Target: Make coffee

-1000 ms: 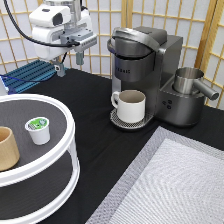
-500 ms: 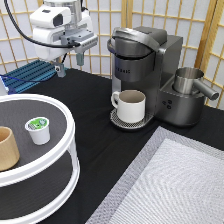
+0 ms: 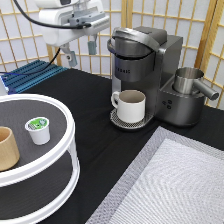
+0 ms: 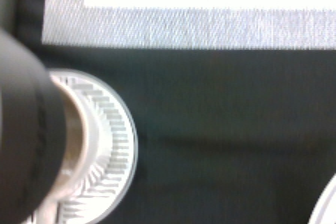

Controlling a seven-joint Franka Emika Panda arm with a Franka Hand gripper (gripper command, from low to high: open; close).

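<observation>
While the gripper (image 3: 79, 53) hangs high at the far left of the table (image 3: 100, 135), it has drifted rightward over the past second, closing on the coffee machine (image 3: 145, 75) and moving away from the blue rack (image 3: 30, 75) at the far left edge. Its fingers (image 3: 92, 47) are spread apart and carry nothing.

That shift takes the arm no nearer the coffee (image 3: 38, 130), which sits untouched, foil up, on the top tier of the white round stand (image 3: 70, 145) at the near left, just beside a tan wooden cup (image 3: 6, 148). A white mug (image 3: 131, 105) already waits on the machine's drip tray (image 3: 120, 122); the machine's lid looks closed, so by this evidence no pod has been loaded.

The wrist view shows the drip tray's ribbed rim (image 4: 112, 150) against dark tabletop, suggesting the hand is above the ground in front of the machine.

Open black table lies between stand and machine, offering free passage. Tighter margins are the stand's raised rim, the screen (image 3: 30, 35) behind the arm, and the steel jug (image 3: 187, 80) right of the machine. A grey mat (image 3: 175, 185) fills the near right.
</observation>
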